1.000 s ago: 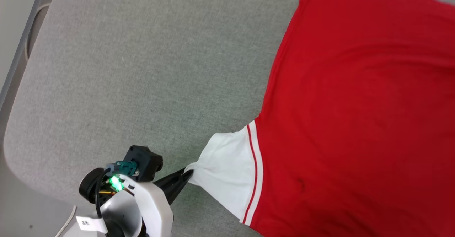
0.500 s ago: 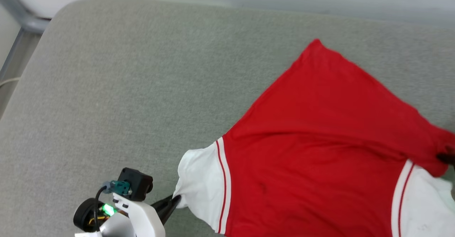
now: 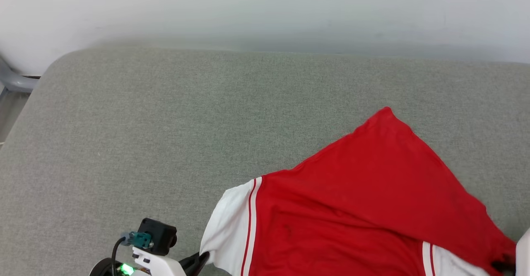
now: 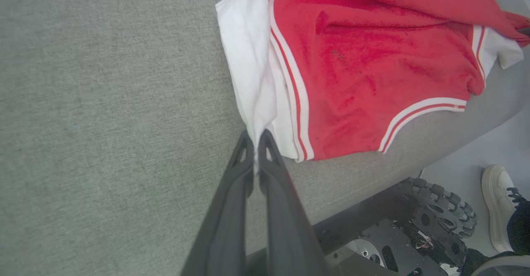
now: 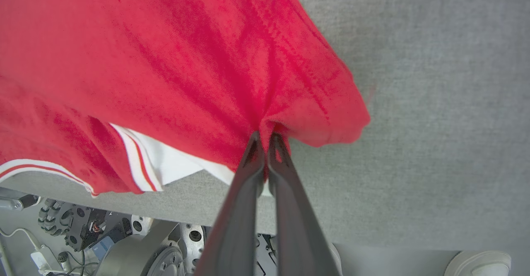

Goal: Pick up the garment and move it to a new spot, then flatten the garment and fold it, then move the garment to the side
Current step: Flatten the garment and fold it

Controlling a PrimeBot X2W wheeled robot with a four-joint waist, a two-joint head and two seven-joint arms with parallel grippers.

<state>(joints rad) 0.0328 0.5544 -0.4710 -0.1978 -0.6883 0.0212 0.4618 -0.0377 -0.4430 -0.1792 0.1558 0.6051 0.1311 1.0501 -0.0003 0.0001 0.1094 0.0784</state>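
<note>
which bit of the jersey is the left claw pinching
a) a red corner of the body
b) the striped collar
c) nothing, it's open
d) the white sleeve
d: in the left wrist view the left claw is shut on the edge of the white sleeve of the jersey, just beside the striped trim.

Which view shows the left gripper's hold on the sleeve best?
Left wrist view: the left gripper pinches the sleeve edge, fingers shut, close up. Head view: its fingers, small, at the bottom edge. Right wrist view: the right gripper pinching the garment.
</note>
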